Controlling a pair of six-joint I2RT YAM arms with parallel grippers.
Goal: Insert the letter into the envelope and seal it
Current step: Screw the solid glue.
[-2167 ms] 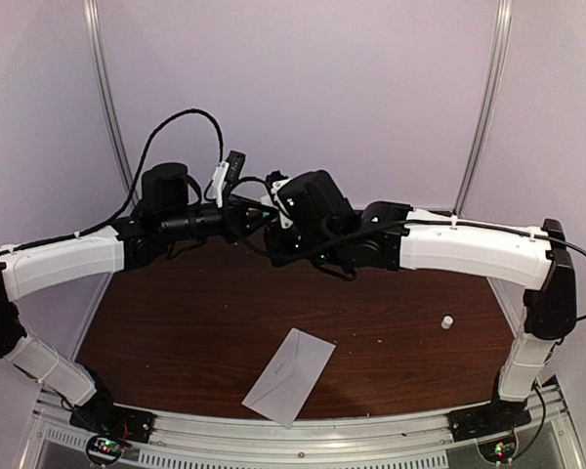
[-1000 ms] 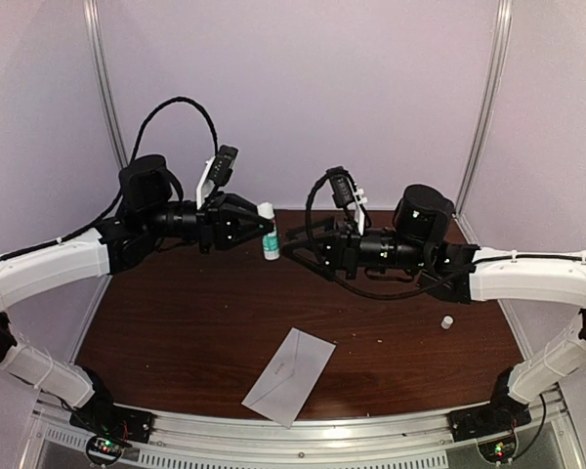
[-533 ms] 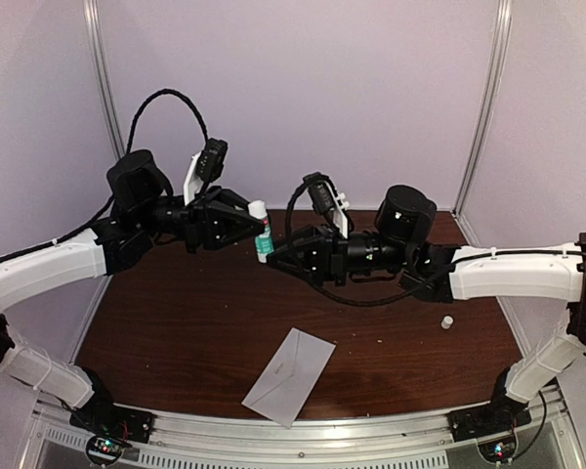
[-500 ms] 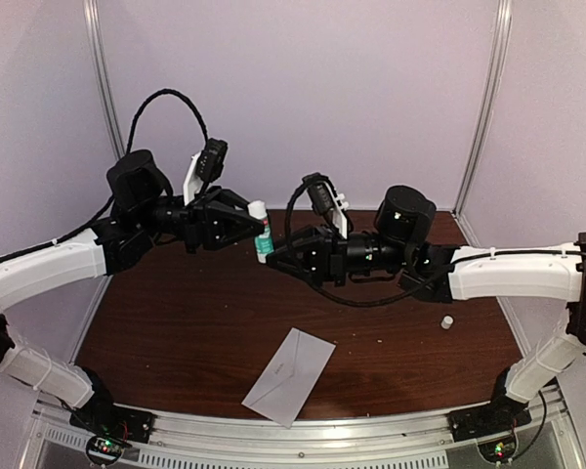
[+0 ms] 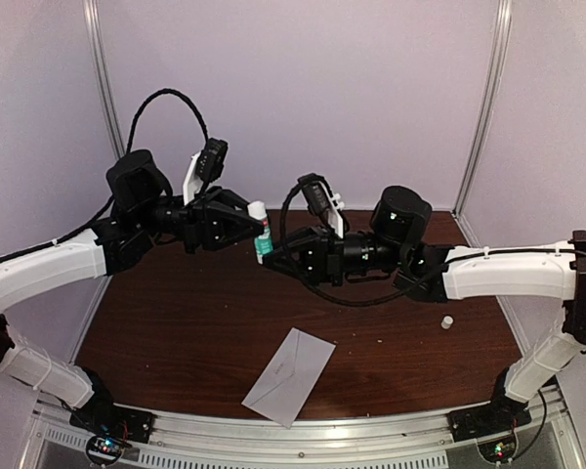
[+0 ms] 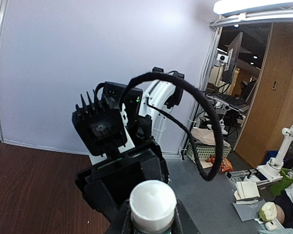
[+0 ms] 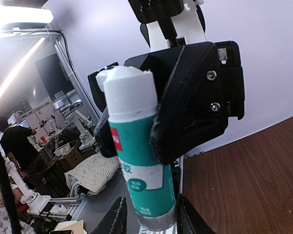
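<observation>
Nearest me, the envelope point(image 5: 289, 376) lies flat on the table point(image 5: 176, 322), close to its near edge and about the middle. It is just where it was a couple of seconds ago, and nothing about it has changed. The small white cap point(image 5: 447, 320), farther back on the right, hasn't budged either.

The change is all farther back, up in the air. The left gripper point(image 5: 252, 227) has the glue stick point(image 5: 262, 233) clamped round its green middle, uncapped white end up. A second ago the right gripper point(image 7: 151, 220) hung just to the right of the stick with its fingers wider apart. It has since slid left and narrowed until the fingers bracket the stick's bottom end. In its wrist view one finger looks to touch the base and the other seems a sliver off, so I can't tell whether it has truly pinched yet. I'd judge the sealing stage is in hand: one arm steadies the tube while the other goes for the base, likely to wind glue up.

The envelope is the only container that matters here. Its seamed side faces up and the flap appears folded down, though I can't say whether it is stuck. No letter shows anywhere on the table, so I take it to be inside already, but nothing visible proves that. The glue stick's tube shows a white plug at its open top.
</observation>
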